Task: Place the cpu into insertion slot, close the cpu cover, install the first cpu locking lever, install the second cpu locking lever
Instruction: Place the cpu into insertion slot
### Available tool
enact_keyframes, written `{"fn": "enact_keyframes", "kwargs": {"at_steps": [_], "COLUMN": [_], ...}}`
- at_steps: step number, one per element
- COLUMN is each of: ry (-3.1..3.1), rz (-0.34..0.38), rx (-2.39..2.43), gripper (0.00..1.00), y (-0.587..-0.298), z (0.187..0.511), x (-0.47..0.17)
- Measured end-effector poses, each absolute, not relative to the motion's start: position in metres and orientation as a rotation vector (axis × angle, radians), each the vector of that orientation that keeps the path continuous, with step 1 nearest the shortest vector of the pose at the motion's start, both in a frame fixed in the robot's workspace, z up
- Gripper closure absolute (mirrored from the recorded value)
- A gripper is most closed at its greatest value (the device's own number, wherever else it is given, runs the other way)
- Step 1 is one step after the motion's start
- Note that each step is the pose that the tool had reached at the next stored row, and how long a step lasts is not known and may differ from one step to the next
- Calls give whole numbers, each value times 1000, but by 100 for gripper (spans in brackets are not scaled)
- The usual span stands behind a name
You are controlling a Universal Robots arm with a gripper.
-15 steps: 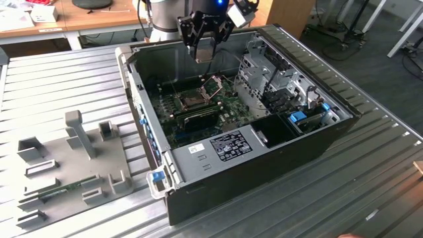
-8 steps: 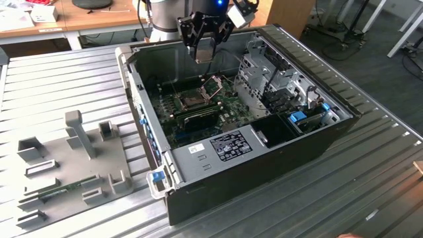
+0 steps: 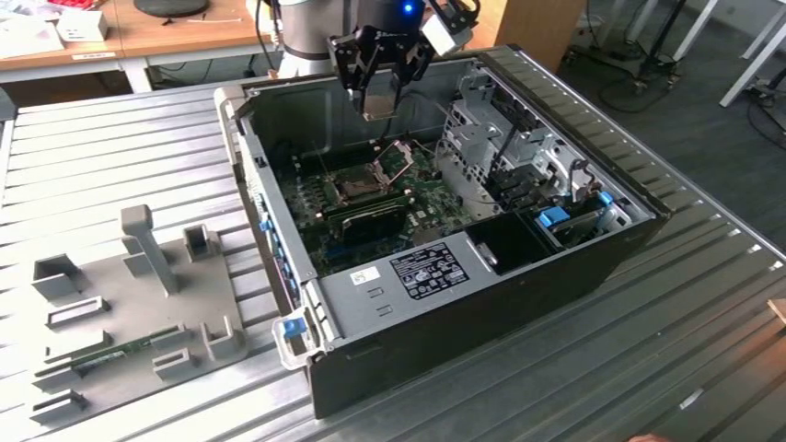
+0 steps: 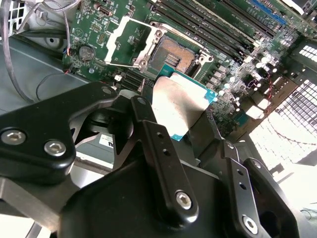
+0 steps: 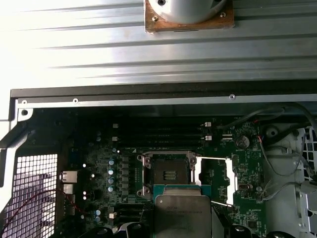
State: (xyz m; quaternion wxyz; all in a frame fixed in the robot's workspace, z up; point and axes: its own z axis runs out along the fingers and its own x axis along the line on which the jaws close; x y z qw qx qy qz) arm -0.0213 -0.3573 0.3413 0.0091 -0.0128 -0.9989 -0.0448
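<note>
Silver-grey on top, the cpu (image 4: 181, 101) is clamped between the jaws and hangs over the open computer case (image 3: 516, 304). In the exterior view it is at twelve o'clock from the bare insertion slot (image 3: 356, 187) and well apart from it. The cpu cover (image 3: 399, 158) stands raised at the slot's one o'clock.

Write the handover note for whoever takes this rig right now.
Tool: shut on the chip, held over the open computer case, clear of the board.
Socket: empty, with its contacts exposed. The chip is near it but not seated.
Cover: swung open beside the socket.
Done: chip is in the grip.
Left: seat the chip, close the cover, lock both levers.
</note>
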Motion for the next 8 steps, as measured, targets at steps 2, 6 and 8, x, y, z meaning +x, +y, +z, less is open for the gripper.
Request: {"fn": "enact_keyframes", "kwargs": {"at_steps": [2, 6, 8], "ry": [-3120, -3120, -3120], "rz": [-140, -140, -140], "rx": [-40, -40, -40], "gripper": [46, 46, 46], "y": [-357, -357, -357], "z": [341, 339, 338], "x": [-21, -21, -21]}}
